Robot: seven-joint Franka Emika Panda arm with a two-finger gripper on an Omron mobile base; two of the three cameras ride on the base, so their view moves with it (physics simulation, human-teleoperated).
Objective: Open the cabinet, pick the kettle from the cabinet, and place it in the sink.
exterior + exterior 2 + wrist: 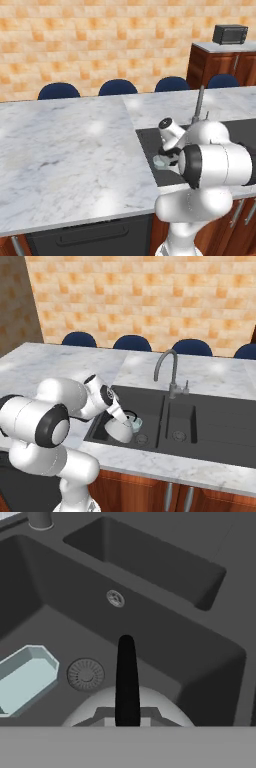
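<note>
My gripper (121, 417) is down inside the sink (210, 421), over its left basin, and is closed on the kettle (119, 429) by its black handle (126, 679). The kettle hangs directly under my gripper, low in the basin; I cannot tell whether it touches the floor. Just beside it lie the round drain (85, 674) and a pale blue dish (23, 678). The tap (168, 372) stands behind on the sink's rim.
</note>
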